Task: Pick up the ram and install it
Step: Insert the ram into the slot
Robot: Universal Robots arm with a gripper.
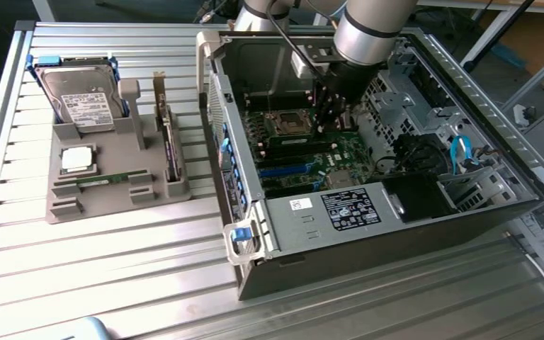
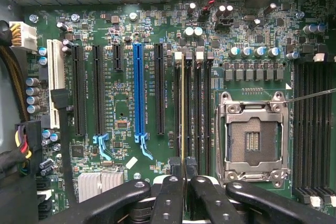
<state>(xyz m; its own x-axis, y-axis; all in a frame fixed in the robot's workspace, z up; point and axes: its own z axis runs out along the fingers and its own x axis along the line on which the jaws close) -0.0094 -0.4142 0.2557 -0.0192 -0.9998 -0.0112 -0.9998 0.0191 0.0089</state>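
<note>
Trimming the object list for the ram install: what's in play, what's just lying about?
In play: ram, edge-on at the gripper; memory slots; motherboard.
Lying about: second ram, hard drive, processor, expansion card, all in the grey holder.

Reaches down on the arm point(image 1: 367, 35) into the open computer case point(image 1: 282, 212), gripper point(image 1: 333, 122) low over the green motherboard point(image 1: 348, 152). Hangs just beside the processor socket point(image 1: 286, 124), which lies to the gripper's side at the exterior view's left. Well apart from the gripper, further that way, on the slatted table point(image 1: 111, 269): grey holder point(image 1: 102, 205) bearing a hard drive point(image 1: 81, 99), silver processor chip point(image 1: 76, 159), green ram stick point(image 1: 102, 178) lying flat, dark expansion card point(image 1: 170, 152) upright. On the gripper's other side, a blue cable point(image 1: 459, 152).
</note>
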